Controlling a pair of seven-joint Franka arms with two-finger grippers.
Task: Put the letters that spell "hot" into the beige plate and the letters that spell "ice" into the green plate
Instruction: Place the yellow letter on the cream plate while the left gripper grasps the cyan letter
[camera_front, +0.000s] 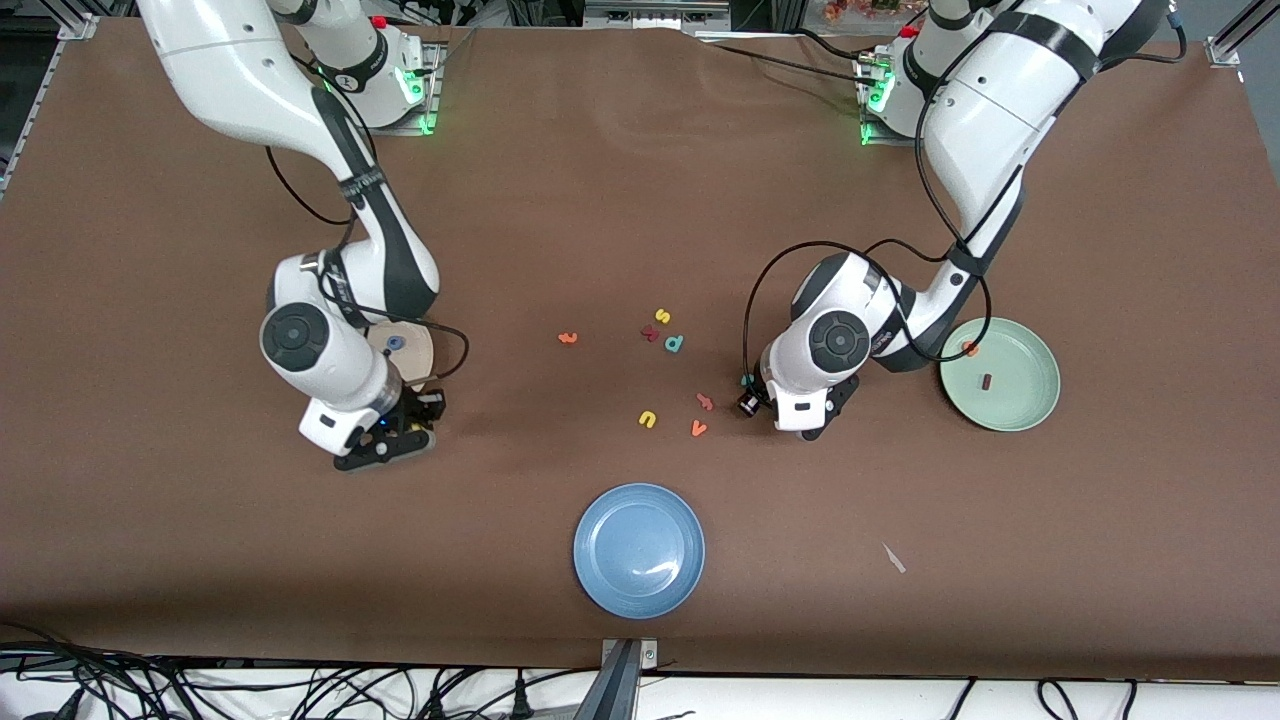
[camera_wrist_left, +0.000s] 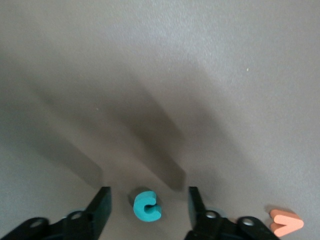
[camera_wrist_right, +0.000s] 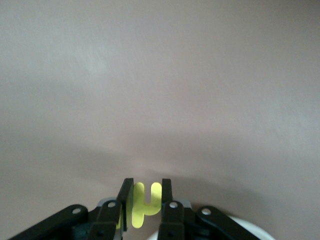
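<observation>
The brown tabletop (camera_front: 620, 200) carries three plates. The blue plate (camera_front: 639, 549) lies nearest the camera. The green plate (camera_front: 1000, 374), at the left arm's end, holds the red "i" (camera_front: 987, 381) and orange "e" (camera_front: 970, 348). The beige plate (camera_front: 412, 350), at the right arm's end, holds the blue "o" (camera_front: 395, 343). The right gripper (camera_wrist_right: 143, 196), over that plate's rim, has its jaws clamped on the yellow "h" (camera_wrist_right: 143, 203). The left gripper (camera_wrist_left: 148, 201) is low at the tabletop, jaws apart astride the teal "c" (camera_wrist_left: 146, 205), not touching it. The orange "t" (camera_front: 568, 338) lies mid-table, near the loose letters.
</observation>
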